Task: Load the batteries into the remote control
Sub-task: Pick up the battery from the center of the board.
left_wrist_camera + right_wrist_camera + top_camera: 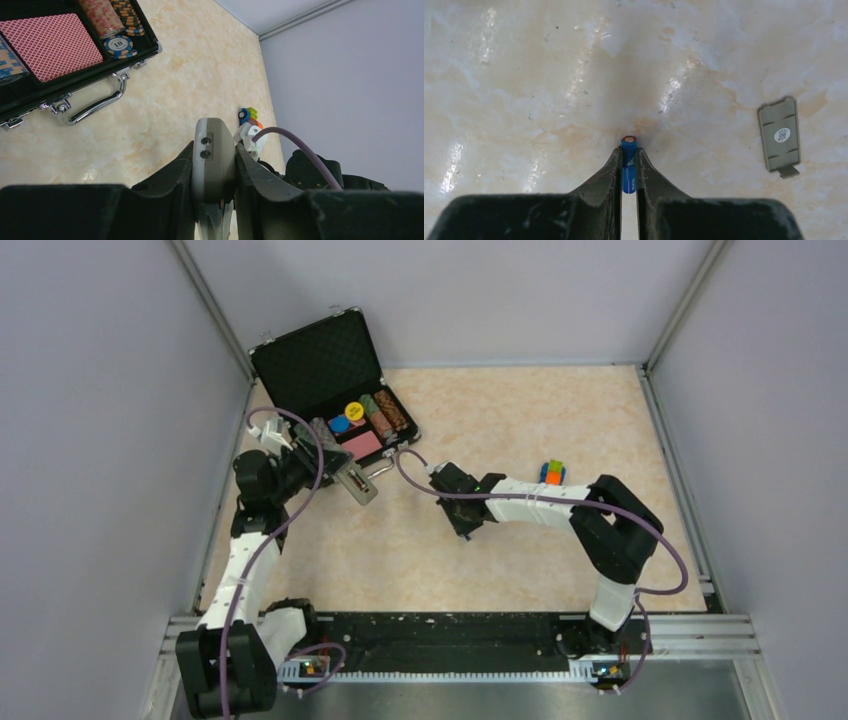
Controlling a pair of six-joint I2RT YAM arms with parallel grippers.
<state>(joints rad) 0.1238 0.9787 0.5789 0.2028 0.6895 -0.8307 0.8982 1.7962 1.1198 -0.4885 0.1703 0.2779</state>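
Far left there's an open poker chip case (pixel 330 380) at the back of the counter (pixel 520 420). Just in front of it the left pincer (pixel 214 149) is clenched on the remote control (pixel 214 140), holding it up off the surface. The fingers squeeze its two flat faces and one greyish end pokes out past the tips. My guess is the remote is light, stiff plastic with a smooth shell. Gripping the flat faces looks right because it leaves the long edges free, but it could slide or pivot if pushed hard. I can make out the battery bay from these shots.

Toward the middle, the right pincer (pixel 628 150) is low over the counter and clamped on the blue battery (pixel 629 165). The battery lies lengthwise between the fingers, with its red-ringed end just sticking out past the tips. It's tiny, rigid and nearly weightless, and the slick round sleeve means it could roll or twist in the grip. I'd say hold it mid-body with one end exposed, which is how it sits now.

Right of that, the grey battery cover (pixel 779 134) lies flat on the counter, apart from everything else. Further right there's a little block toy (pixel 552 473), which isn't part of this job. The dark grey battery doesn't show up in any view.
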